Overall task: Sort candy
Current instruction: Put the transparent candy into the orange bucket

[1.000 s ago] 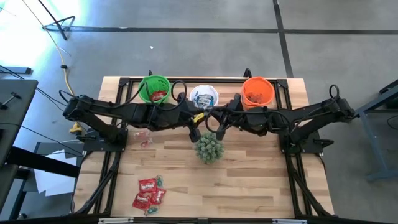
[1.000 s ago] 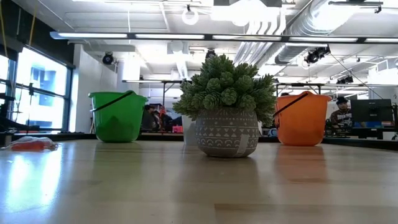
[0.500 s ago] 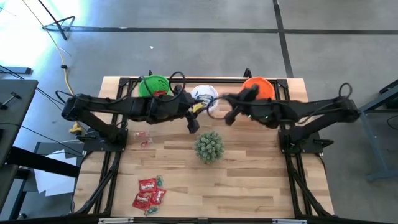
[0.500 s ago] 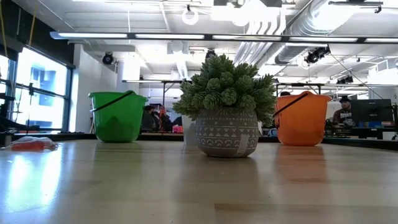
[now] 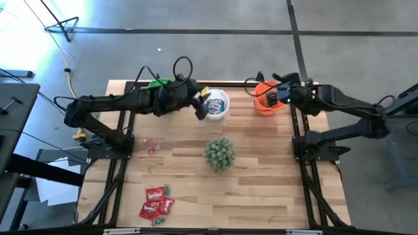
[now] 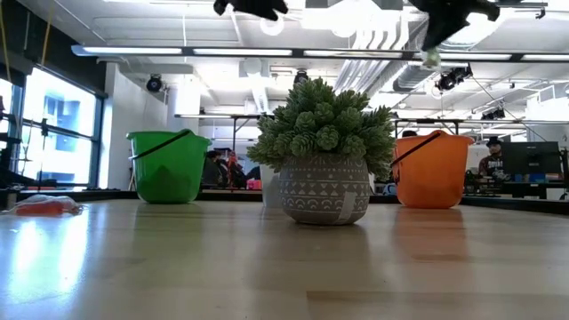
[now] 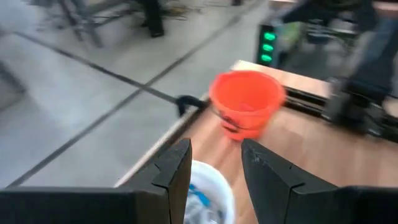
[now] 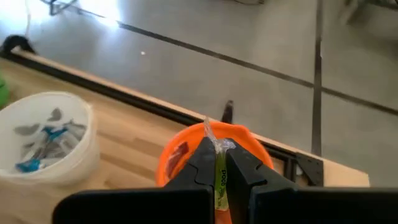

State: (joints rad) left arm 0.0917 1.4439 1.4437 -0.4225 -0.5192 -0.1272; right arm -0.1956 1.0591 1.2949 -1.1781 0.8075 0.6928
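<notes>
My right gripper (image 8: 219,153) hangs over the orange cup (image 8: 180,152) at the table's far right, shut on a candy (image 8: 220,177) in a green-and-yellow wrapper. In the high view it (image 5: 268,98) covers part of that cup (image 5: 264,106). My left gripper (image 7: 216,150) is open with nothing between its fingers. It stands above the left edge of the white cup (image 5: 217,104), which holds blue-and-white candy (image 8: 43,138). The left arm hides most of the green cup (image 5: 157,83). Several red candies (image 5: 157,202) lie near the table's front left. My right gripper pinches the candy between its two fingers. The clear twisted wrapper end (image 8: 215,140) sticks out past the fingertips, and the green-and-yellow body (image 8: 220,182) runs back between them. The fingers slant down from the table's right. The candy is lifted clear above the orange cup.
A spiky green plant in a grey pot (image 5: 219,154) stands mid-table, in front of the cups. A pale wrapper (image 5: 151,145) lies at the left, near the left arm's base. Bare wood lies at the front right. The low view shows both arms high above the cups.
Both grippers stood close together just above the plant and have parted. My left gripper has gone toward the far edge, to the white cup. My right gripper has swung right and toward the far edge with the candy, tipping its fingers, and now hangs over the orange cup.
</notes>
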